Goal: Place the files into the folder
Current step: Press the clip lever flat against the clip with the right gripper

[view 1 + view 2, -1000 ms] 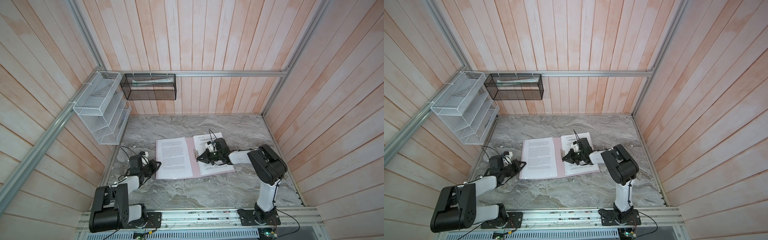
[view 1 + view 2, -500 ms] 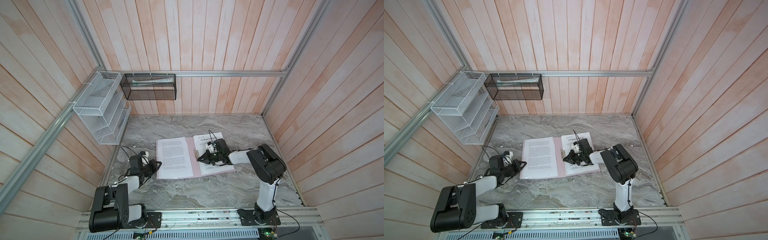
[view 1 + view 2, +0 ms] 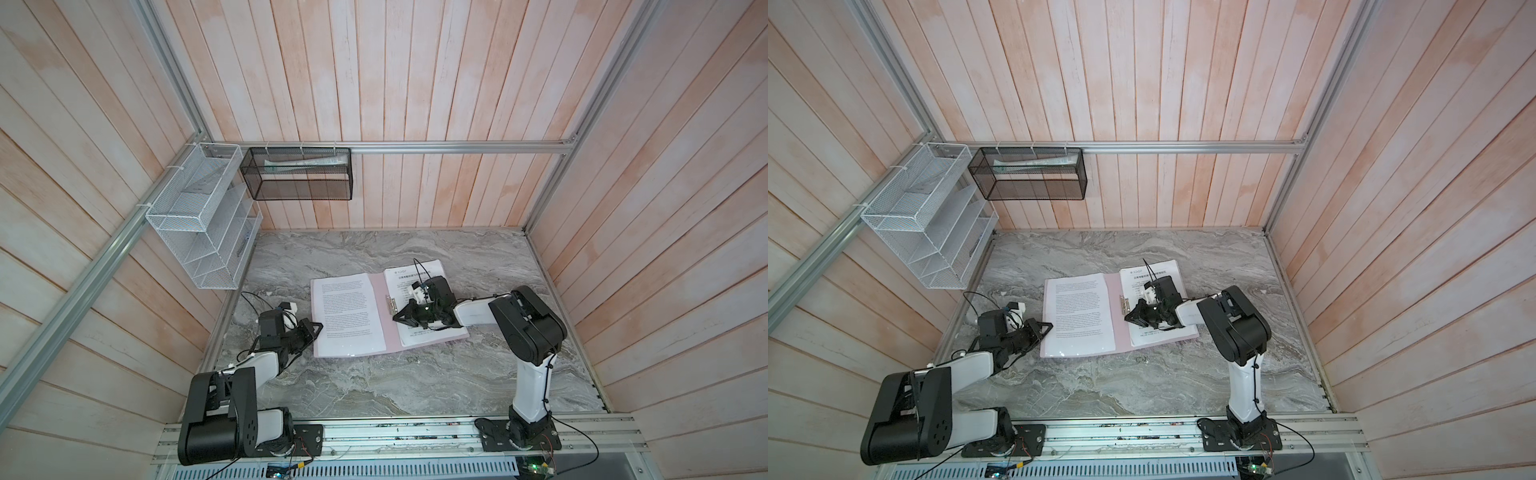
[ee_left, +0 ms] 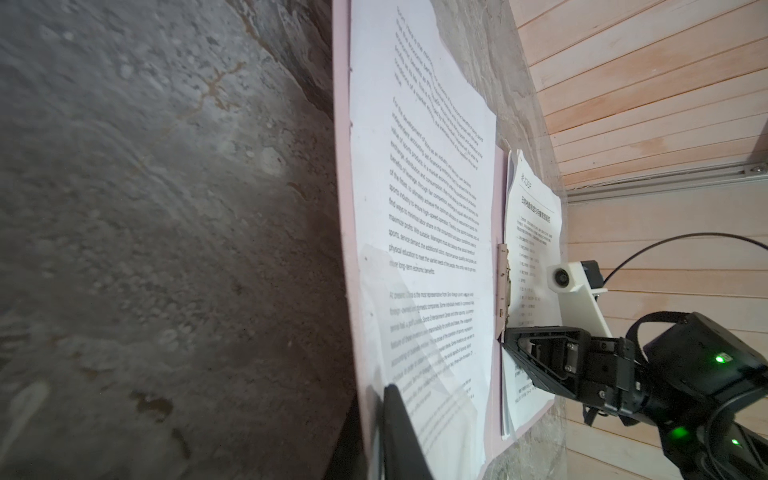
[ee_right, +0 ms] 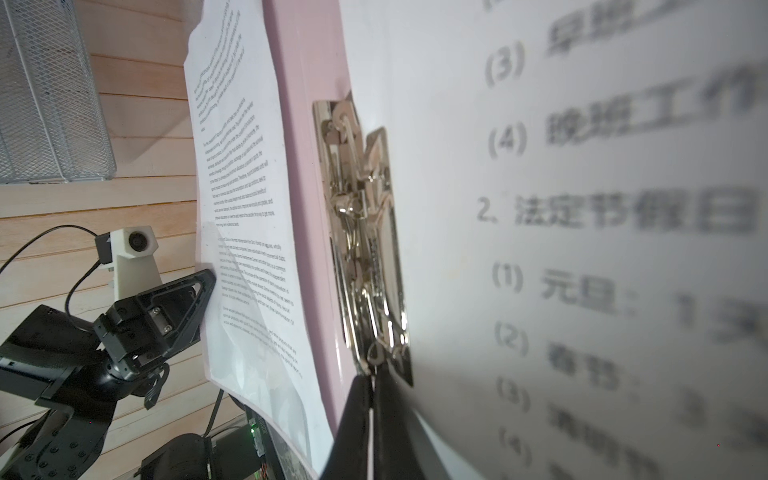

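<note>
With the files (image 3: 347, 316) lying on both flaps of the open folder (image 3: 392, 338), the right gripper (image 5: 372, 376), pressed together, touched the clip (image 5: 361, 232) on its spine while the left gripper (image 3: 316, 328) pinched its outer edge; clipping seemed in hand, next needing that clip levered up gently.

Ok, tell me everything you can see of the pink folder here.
The folder is thin pale pink card, lying open and flat on the grey marbled table. A silver clip sits on its inner spine, printed sheets cover both halves. The shut right gripper touches the clip's end; the left gripper looks clamped on its left edge.
</note>
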`<state>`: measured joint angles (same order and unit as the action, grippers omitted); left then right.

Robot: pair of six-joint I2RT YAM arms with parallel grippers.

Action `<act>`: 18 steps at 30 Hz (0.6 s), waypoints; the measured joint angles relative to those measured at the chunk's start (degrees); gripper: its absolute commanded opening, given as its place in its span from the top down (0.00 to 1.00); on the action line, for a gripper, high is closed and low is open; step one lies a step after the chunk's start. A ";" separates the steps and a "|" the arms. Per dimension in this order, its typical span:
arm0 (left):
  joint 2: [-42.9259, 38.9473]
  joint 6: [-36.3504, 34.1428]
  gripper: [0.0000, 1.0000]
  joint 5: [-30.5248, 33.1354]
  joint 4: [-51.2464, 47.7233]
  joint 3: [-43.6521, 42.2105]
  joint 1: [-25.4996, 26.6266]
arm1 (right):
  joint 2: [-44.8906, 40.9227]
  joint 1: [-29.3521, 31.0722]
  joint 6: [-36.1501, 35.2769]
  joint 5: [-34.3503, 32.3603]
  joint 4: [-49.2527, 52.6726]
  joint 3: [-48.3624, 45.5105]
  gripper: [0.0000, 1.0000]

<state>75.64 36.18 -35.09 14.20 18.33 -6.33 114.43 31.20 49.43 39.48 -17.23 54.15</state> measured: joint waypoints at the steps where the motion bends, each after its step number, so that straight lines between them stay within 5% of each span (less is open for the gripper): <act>1: 0.02 -0.02 0.90 0.22 0.00 0.00 0.00 | 0.17 0.09 0.04 -0.02 -0.42 0.04 1.00; 18: -0.52 -0.15 0.89 1.29 -0.09 0.22 -0.02 | 0.70 0.24 0.52 1.11 -1.18 0.81 0.98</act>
<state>75.11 36.03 -33.80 14.11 18.55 -6.35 115.13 31.44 49.95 40.60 -18.41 54.96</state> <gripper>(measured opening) 0.107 0.047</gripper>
